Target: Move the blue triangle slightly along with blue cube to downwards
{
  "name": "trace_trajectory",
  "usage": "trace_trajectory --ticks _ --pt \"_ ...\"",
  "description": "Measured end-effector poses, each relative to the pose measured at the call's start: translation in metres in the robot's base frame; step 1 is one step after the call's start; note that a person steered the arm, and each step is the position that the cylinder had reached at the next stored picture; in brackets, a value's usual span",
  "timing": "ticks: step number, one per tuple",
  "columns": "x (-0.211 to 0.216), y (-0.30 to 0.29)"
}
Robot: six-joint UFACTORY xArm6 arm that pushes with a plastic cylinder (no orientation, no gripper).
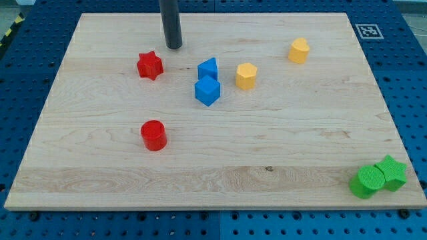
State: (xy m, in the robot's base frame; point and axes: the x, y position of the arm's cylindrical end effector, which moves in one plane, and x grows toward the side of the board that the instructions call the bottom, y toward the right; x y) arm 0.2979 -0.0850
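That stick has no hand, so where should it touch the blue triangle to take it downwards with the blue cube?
Nothing gets gripped; I push. My tip sits up-left of the blue triangle. I'd likely press its top edge, coming from the view's top, because the blue cube sits directly below, seemingly touching, so one downward shove should carry both.

Light wood board (220, 167) on blue perforated base (407, 80), w/ black-white marker tag (366, 30) at view's top right.

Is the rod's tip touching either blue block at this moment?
No: my tip sits apart, up-left of the blue triangle and blue cube.
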Motion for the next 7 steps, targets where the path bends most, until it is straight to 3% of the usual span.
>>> trace_trajectory --ticks 2,4,7 --pt "0.038 0.017" --pt "0.041 0.079" --pt "0.108 0.099"
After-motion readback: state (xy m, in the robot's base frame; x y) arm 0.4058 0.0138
